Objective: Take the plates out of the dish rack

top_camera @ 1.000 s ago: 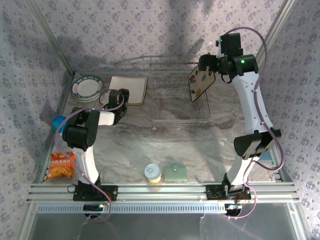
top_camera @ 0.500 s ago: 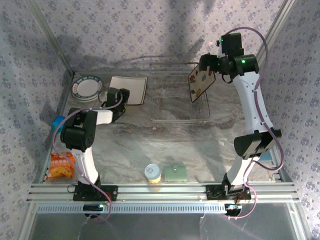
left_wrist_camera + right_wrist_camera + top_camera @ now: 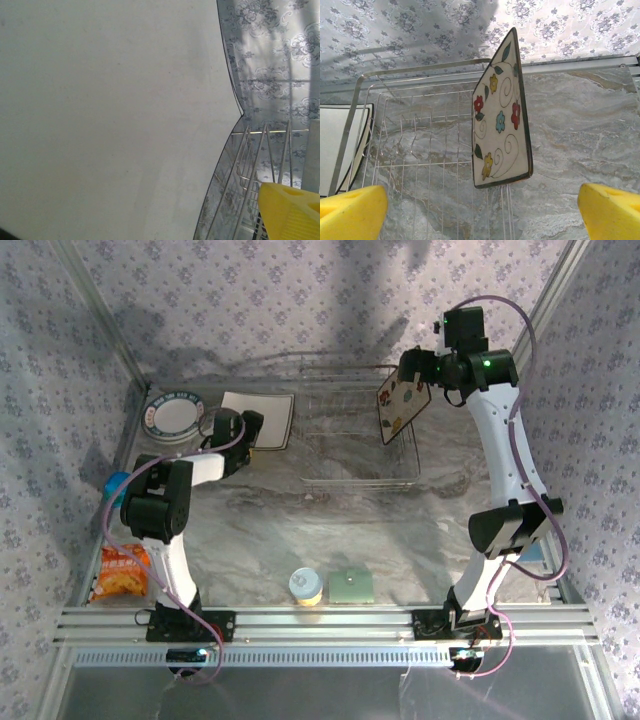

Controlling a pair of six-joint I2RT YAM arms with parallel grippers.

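The wire dish rack (image 3: 360,430) stands at mid-table. One flower-printed square plate (image 3: 403,405) stands upright at its right end. My right gripper (image 3: 412,368) hovers just behind and above that plate, open; its yellow pads (image 3: 350,212) sit wide apart, with the flowered plate (image 3: 500,130) ahead of them and untouched. A cream square plate (image 3: 262,418) lies flat left of the rack, and round teal-rimmed plates (image 3: 172,415) are stacked further left. My left gripper (image 3: 243,428) is at the cream plate's near-left edge. That plate (image 3: 110,120) spreads across the left wrist view, where one yellow fingertip (image 3: 292,212) stands far out to the side.
At the table's near edge sit a small green pad (image 3: 351,586) and a yellow-bottomed cup (image 3: 306,586). A chips bag (image 3: 122,572) and a blue object (image 3: 117,483) lie along the left side. Patterned walls close in the back and both sides.
My left arm has shifted slightly toward the back beside the cream plate, which stays flat on the table. The right arm and the flowered plate have not moved.
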